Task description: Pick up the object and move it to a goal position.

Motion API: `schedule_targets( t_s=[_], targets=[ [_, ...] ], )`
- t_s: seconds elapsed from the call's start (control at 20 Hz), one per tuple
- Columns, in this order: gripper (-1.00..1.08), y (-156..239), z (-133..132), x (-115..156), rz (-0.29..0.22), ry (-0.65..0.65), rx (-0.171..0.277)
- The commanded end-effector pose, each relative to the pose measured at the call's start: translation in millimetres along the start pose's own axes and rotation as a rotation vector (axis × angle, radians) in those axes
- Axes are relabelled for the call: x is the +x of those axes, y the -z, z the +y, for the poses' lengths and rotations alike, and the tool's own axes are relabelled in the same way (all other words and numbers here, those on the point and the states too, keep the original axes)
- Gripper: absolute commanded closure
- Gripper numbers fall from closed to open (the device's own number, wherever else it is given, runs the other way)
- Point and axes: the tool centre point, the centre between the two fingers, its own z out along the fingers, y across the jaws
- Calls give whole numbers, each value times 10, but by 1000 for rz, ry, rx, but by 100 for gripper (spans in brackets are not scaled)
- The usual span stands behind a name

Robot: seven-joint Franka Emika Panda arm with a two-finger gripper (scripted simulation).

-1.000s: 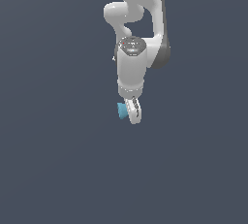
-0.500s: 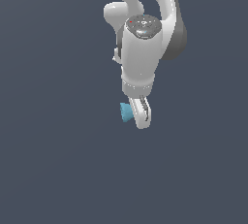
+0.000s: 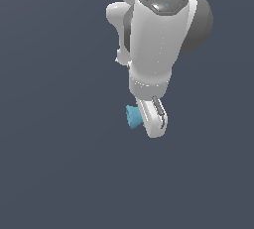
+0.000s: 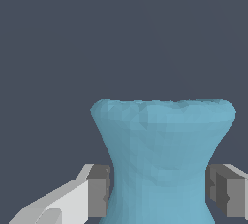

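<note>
The object is a small light-blue chunk with a flared end, held at the tip of the white arm. My gripper is shut on it, and the near finger covers only its near end in the exterior view. Close up in the wrist view, the object fills the lower middle, narrow at the waist where the two grey pads press its sides. It hangs above the dark floor, touching nothing else.
A uniform dark grey-blue ground lies all around. The white arm body rises behind and above the gripper, toward the exterior view's right.
The arm has come closer to the exterior camera and shifted a little toward that view's right and lower, carrying the object along in its grip.
</note>
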Motion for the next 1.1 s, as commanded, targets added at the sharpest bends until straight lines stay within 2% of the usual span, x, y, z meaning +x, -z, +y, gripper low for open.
schedule_targets(
  t_s=[0.0,0.5,1.05],
  targets=[
    [108,107,-89,-6,0,0,0],
    [108,383,-336,-19,-2,1,0],
    [108,466,-416,-22,-2,1,0]
  ],
)
